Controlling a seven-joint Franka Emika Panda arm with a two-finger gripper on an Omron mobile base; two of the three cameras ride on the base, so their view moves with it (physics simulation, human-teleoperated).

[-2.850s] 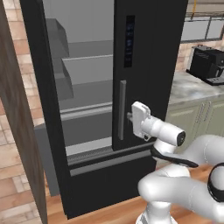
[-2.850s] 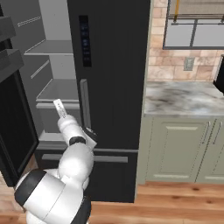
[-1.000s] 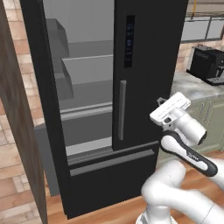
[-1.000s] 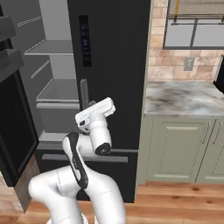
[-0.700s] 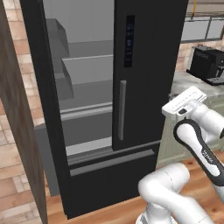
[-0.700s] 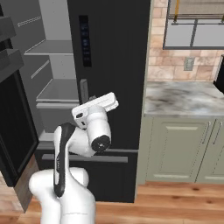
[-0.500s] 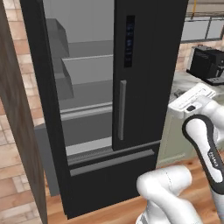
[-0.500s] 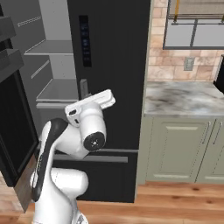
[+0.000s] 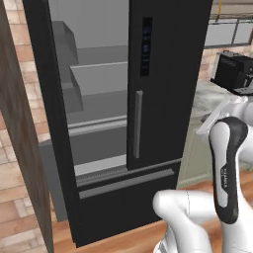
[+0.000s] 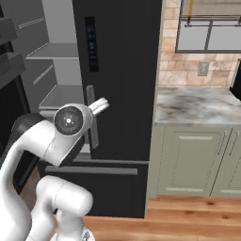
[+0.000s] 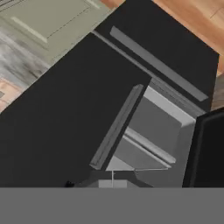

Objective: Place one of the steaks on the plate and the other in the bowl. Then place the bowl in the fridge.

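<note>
The arm [image 9: 228,163] is in front of the open fridge [image 9: 163,74] — pulled back from the door handle [image 9: 138,123] and folded upward, its elbow raised high beside the base — with the hand turned toward the counter [image 10: 202,106] side.

The tall black fridge [image 9: 163,74] stands with its left side open, showing a grey interior with grey shelves [image 9: 99,81] stepped one above another, while its right door is shut and carries a small dark display panel [image 9: 146,47] above a vertical grey handle [image 9: 138,123]. A brown wooden panel [image 9: 22,143] runs down the left edge against a brick wall. At lower right the white arm [image 9: 225,168] bends upward in front of a marbled surface [image 9: 207,101] bearing a black coffee machine [image 9: 231,71].
</note>
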